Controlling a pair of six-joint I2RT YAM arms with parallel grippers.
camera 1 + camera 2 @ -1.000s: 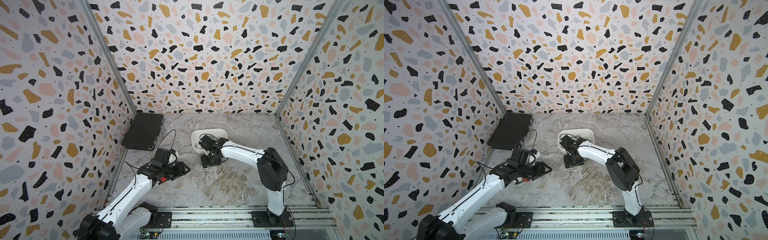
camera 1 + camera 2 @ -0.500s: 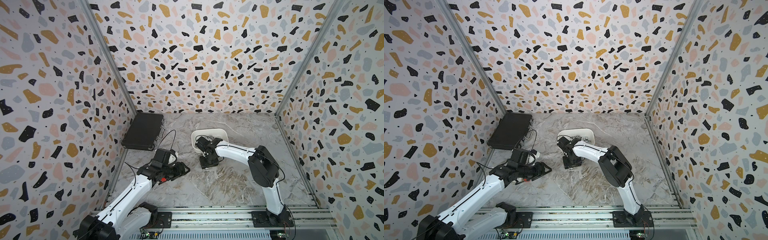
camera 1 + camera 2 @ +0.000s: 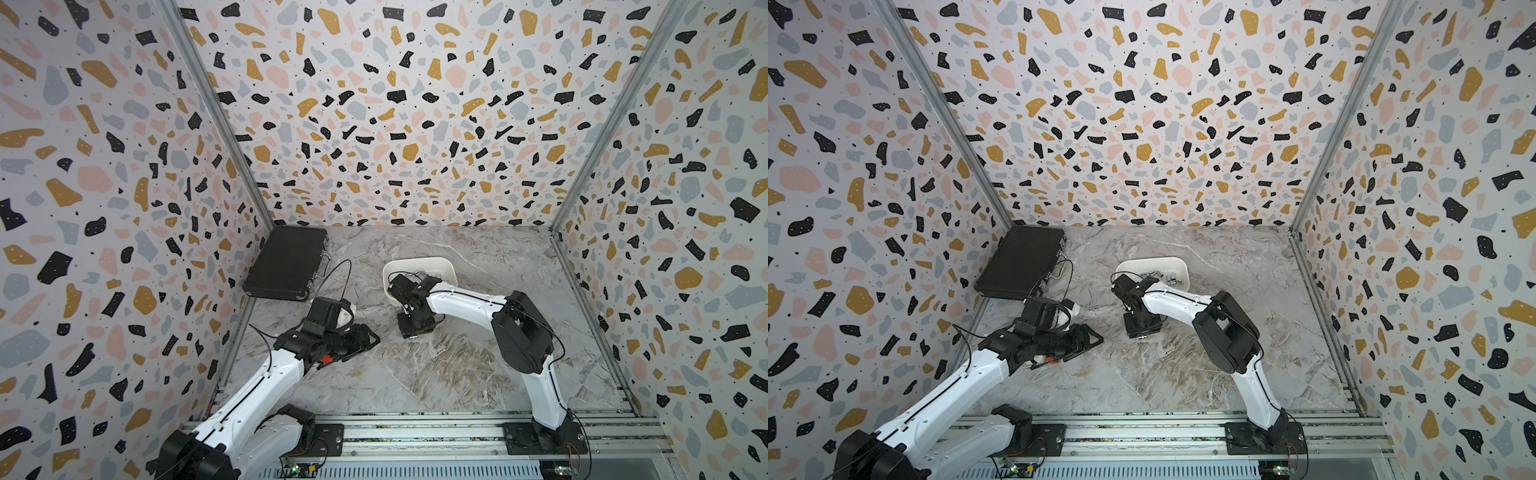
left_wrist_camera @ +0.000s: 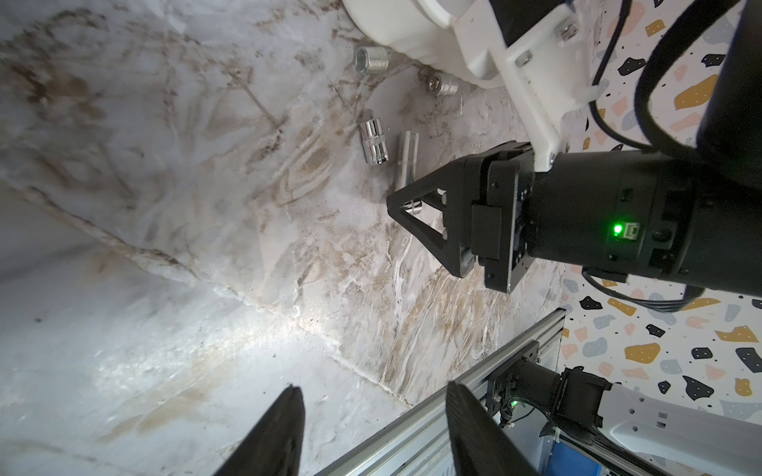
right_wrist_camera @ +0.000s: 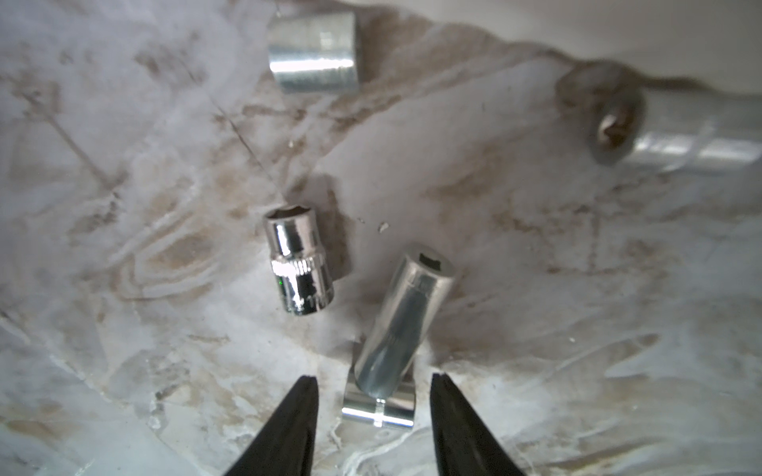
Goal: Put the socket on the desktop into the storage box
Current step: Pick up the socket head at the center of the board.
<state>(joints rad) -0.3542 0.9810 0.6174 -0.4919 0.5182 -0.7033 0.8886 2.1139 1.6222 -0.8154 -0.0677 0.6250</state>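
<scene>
Several chrome sockets lie on the grey marble desktop (image 3: pixel 436 374) in front of the white storage box (image 3: pixel 419 262). My right gripper (image 5: pixel 374 385) points down with its jaws open on either side of a small socket (image 5: pixel 377 406), a gap showing on both sides. A long socket (image 5: pixel 406 313) rests its end on that small one. A short shiny socket (image 5: pixel 299 263) lies beside them, and two more lie nearer the box. In both top views the right gripper (image 3: pixel 1142 328) hides most of these sockets. My left gripper (image 3: pixel 370 338) hovers open and empty over the desktop to the left.
A flat black case (image 3: pixel 286 266) with metal latches lies at the back left by the wall. The storage box (image 3: pixel 1150 262) holds several sockets (image 3: pixel 1163 276). Terrazzo-print walls close in three sides, and a metal rail (image 3: pixel 415 428) runs along the front edge.
The right gripper's jaws have narrowed round the small socket, and the right arm's elbow has swung a little to the left. The left arm has not moved.
</scene>
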